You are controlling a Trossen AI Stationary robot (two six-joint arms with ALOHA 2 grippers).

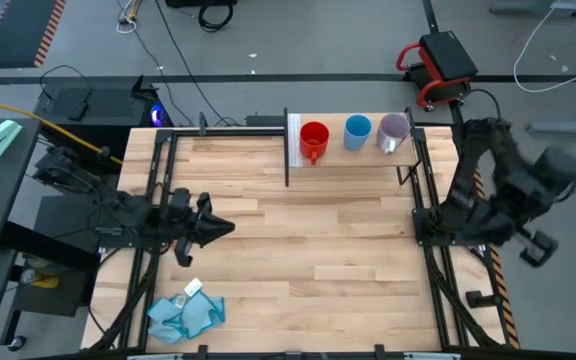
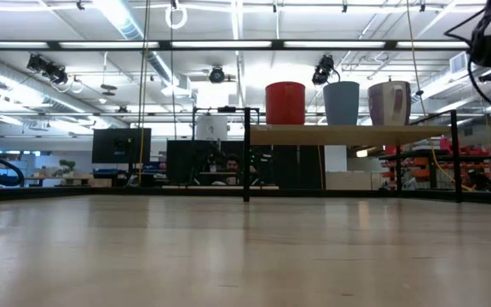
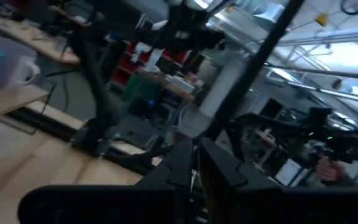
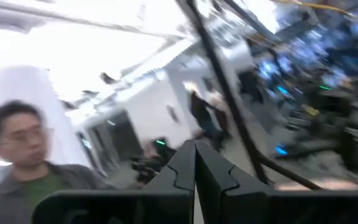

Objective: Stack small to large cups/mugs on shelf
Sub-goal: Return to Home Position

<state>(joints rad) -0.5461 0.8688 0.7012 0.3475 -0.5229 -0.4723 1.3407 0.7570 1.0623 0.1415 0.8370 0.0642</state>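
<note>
Three cups stand side by side on their bases on the pale raised shelf (image 1: 353, 152) (image 2: 348, 134) at the table's far edge: a red mug (image 1: 313, 139) (image 2: 285, 103), a light-blue cup (image 1: 357, 131) (image 2: 341, 102) and a pale purple mug (image 1: 394, 131) (image 2: 389, 102). My left gripper (image 1: 226, 228) (image 3: 195, 169) is shut and hovers over the table's left half, far from the shelf and pointing right. My right arm (image 1: 508, 190) stands raised at the table's right edge. Its gripper (image 4: 195, 167) is shut and points out into the room.
A teal-blue cloth (image 1: 186, 315) lies crumpled at the table's near left corner. Black frame rails (image 1: 158, 180) run along the left and right sides, and a thin black leg (image 1: 287, 150) stands at the shelf's left end. A person (image 4: 23, 168) shows beyond the table.
</note>
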